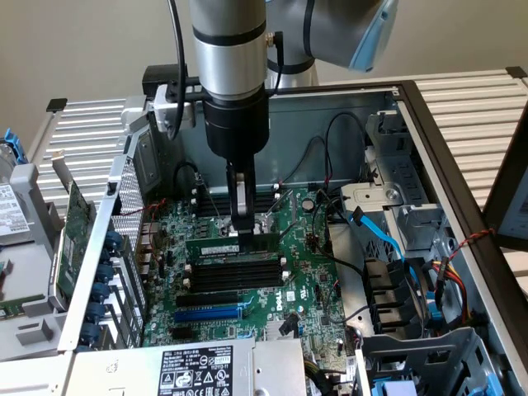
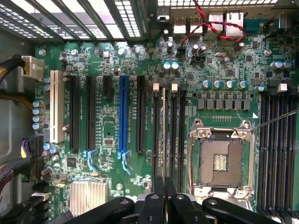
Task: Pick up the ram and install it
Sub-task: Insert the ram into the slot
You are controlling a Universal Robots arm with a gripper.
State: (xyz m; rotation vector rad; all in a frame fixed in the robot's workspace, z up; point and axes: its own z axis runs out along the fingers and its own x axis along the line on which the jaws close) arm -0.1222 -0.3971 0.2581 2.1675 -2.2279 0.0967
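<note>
Ram, a long, narrow green circuit-board stick [image 1: 224, 246] [image 2: 163, 133] with a white label on its side, is held on edge just above the green motherboard [image 1: 305, 272] [image 2: 112, 135] inside the open grey metal computer case [image 1: 429, 140]. It lies along the bank of long black memory slots with white end clips [image 1: 235, 272] [image 2: 172, 135], just beside the square silver CPU socket [image 2: 219, 161]. Which slot of that bank it is held over cannot be told.

The black two-fingered gripper [image 1: 243, 233] [image 2: 163, 190] hangs straight down from the silver-and-black arm. Its jaws are narrow, pinched on the ram's upper edge near the middle of the stick. In the wrist view the ram shows edge-on as a thin pale line running out from between the fingertips.

A long blue expansion slot [image 1: 210, 313] [image 2: 123, 112] lies parallel to the memory slots, further from the socket than they are. A second bank of black memory slots [image 2: 275, 149] lies on the socket's opposite side. A silver finned heatsink [image 2: 88, 196] sits well apart from the socket, beyond the blue slot. Twisted red and black wires [image 2: 210, 23] run near the metal rear ports, apart from the socket.
</note>
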